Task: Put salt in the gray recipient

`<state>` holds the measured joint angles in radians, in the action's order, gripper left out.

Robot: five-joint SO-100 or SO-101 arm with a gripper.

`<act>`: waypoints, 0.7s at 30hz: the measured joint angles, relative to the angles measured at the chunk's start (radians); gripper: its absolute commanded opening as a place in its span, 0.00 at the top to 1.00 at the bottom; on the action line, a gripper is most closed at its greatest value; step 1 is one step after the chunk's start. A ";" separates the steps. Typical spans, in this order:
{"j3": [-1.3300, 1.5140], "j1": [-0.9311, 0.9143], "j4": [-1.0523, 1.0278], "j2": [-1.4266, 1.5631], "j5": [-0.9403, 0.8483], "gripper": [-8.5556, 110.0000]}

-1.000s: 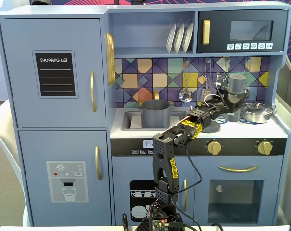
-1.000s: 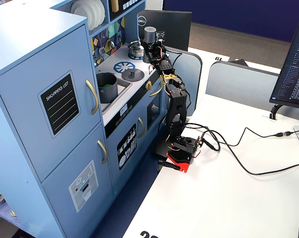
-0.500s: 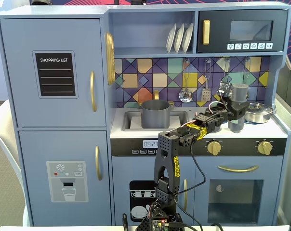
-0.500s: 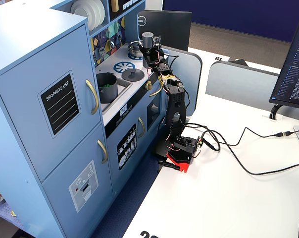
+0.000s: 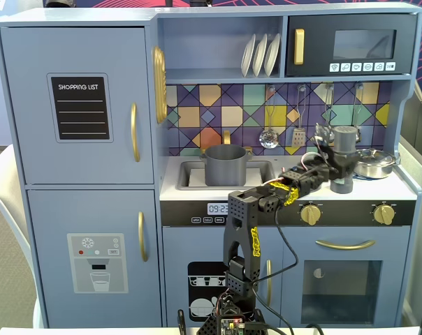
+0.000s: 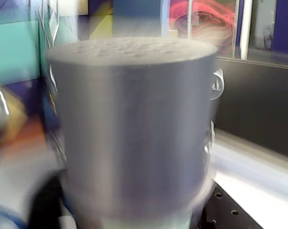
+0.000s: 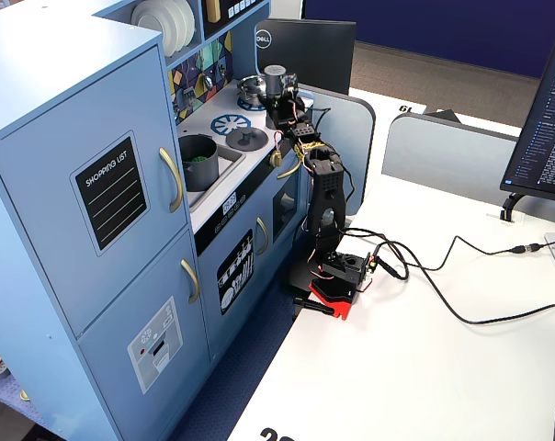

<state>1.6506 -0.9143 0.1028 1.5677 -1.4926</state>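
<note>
The salt shaker (image 5: pixel 345 143) is a tall gray cylinder at the right of the toy kitchen's stove top. It fills the blurred wrist view (image 6: pixel 134 124), with its perforated top and a pale green strip at the bottom. My gripper (image 5: pixel 338 167) is closed around its lower body; in the other fixed view the gripper (image 7: pixel 279 103) sits below the shaker's top (image 7: pixel 276 75). I cannot tell whether its base touches the stove. The gray pot (image 5: pixel 226 164) stands in the sink to the left, also in the other fixed view (image 7: pixel 199 158), with something green inside.
A shiny steel pan (image 5: pixel 374 162) sits just right of the shaker. A flat gray lid with a knob (image 7: pixel 245 138) lies on the stove between shaker and sink. Utensils (image 5: pixel 270 136) hang on the tiled back wall. Shelf and microwave (image 5: pixel 351 45) overhang the counter.
</note>
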 measured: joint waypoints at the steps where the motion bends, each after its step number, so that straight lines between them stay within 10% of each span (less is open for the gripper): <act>1: 0.011 -0.008 -0.002 0.000 0.000 0.43; 11: 0.138 -0.029 -0.166 0.213 -0.006 0.65; 14: 0.199 -0.049 -0.362 0.410 -0.049 0.93; 21: 0.331 0.167 -1.080 1.006 -0.103 0.93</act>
<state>1.9819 -0.7470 -0.9771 2.5740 -1.5953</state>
